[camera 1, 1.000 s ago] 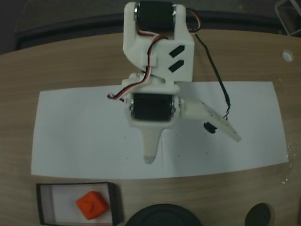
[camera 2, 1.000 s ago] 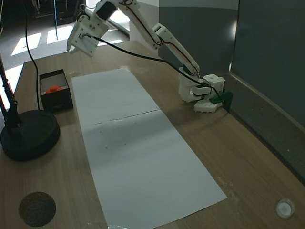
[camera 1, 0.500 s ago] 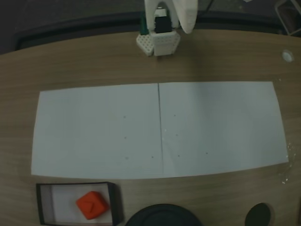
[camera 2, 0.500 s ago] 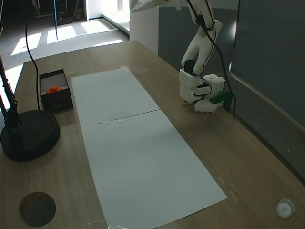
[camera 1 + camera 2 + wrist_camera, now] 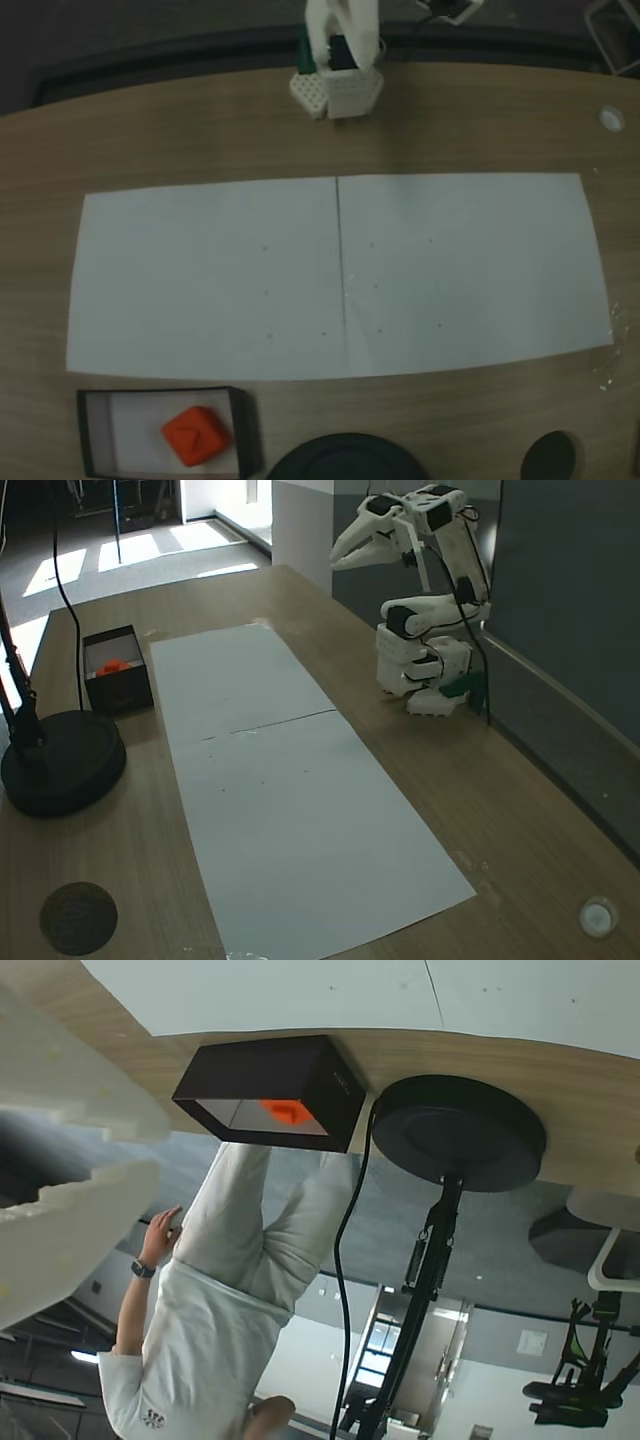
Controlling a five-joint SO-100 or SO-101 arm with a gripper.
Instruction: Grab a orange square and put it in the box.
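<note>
The orange square lies inside the box, on its white floor, at the table's near left corner in a fixed view. In another fixed view the same box stands at the far left with the orange square in it. The wrist view is upside down and shows the box with the orange square inside. My gripper hangs folded back above the arm's base, far from the box. Its fingertips nearly meet and hold nothing.
A white paper sheet covers the middle of the wooden table. A black round lamp base stands right beside the box, and a dark round disc lies further along that edge. A person stands beyond the table.
The arm pulled back from over the paper near the box and folded up above its base. Its jaws went from nearly shut to shut. The orange square stayed in the box.
</note>
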